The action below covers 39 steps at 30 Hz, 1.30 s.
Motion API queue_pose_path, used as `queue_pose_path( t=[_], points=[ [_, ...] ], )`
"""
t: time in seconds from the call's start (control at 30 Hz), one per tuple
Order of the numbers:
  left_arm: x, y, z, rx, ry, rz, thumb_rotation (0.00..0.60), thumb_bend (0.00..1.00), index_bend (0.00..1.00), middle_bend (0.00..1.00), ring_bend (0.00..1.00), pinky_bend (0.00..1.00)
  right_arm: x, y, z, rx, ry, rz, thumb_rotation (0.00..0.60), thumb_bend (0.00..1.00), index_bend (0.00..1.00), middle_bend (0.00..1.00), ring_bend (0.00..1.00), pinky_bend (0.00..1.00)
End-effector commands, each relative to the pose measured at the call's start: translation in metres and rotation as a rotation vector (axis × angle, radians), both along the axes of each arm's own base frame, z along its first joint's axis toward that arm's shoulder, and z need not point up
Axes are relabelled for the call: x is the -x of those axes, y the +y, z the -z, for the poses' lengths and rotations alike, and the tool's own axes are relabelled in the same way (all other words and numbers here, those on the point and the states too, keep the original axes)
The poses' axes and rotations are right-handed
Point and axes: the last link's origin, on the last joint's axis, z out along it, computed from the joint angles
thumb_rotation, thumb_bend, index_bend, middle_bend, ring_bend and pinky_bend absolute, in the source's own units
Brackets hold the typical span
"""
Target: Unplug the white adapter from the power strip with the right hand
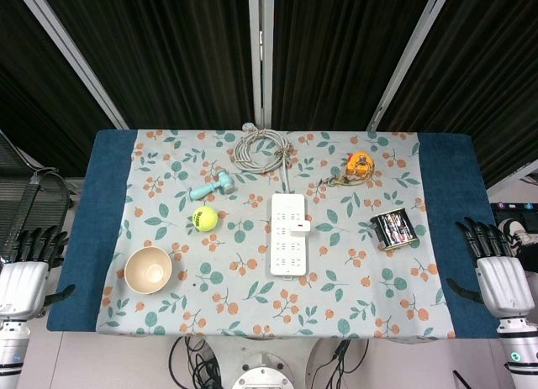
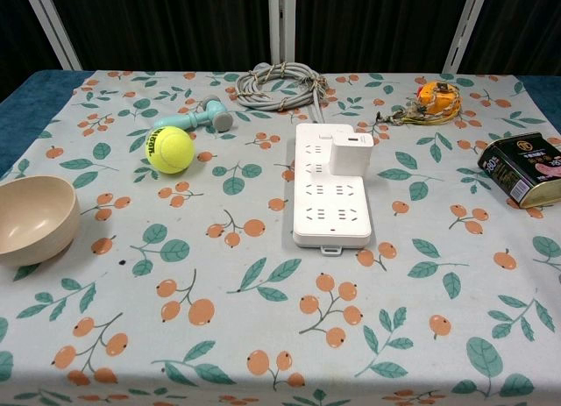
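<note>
Adapter sits plugged into power strip; right hand and left hand hang open beside surface, holding nothing.

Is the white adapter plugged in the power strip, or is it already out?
Plugged in. The adapter stands upright on the strip, on its right side near the far end, flush against its top face. Neither hand touches it.

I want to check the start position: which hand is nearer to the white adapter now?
Right. The right hand rests off the table's right edge, level with the white adapter on the power strip. The left hand is off the left edge, clearly farther away.
</note>
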Motion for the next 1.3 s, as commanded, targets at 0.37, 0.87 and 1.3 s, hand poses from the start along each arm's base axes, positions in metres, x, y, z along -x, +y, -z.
queue_pose_path(
  t=[0.37, 0.87, 1.3],
  points=[
    [-0.008, 0.006, 0.001, 0.009, 0.005, 0.046, 0.600, 0.09, 0.14, 0.05, 0.00, 0.00, -0.005, -0.002, 0.000, 0.003, -0.020, -0.028, 0.600, 0.09, 0.00, 0.03, 0.00, 0.00],
    [-0.150, 0.074, 0.068, 0.401, -0.071, 0.607, 0.600, 0.19, 0.20, 0.15, 0.02, 0.10, -0.090, -0.069, -0.009, -0.136, -0.029, -0.235, 0.600, 0.11, 0.00, 0.07, 0.00, 0.02],
    [-0.228, 0.083, 0.189, 0.720, -0.073, 0.766, 0.600, 0.24, 0.19, 0.15, 0.02, 0.09, -0.154, -0.127, 0.053, -0.348, 0.033, -0.267, 0.600, 0.12, 0.00, 0.12, 0.00, 0.09]
  ],
)
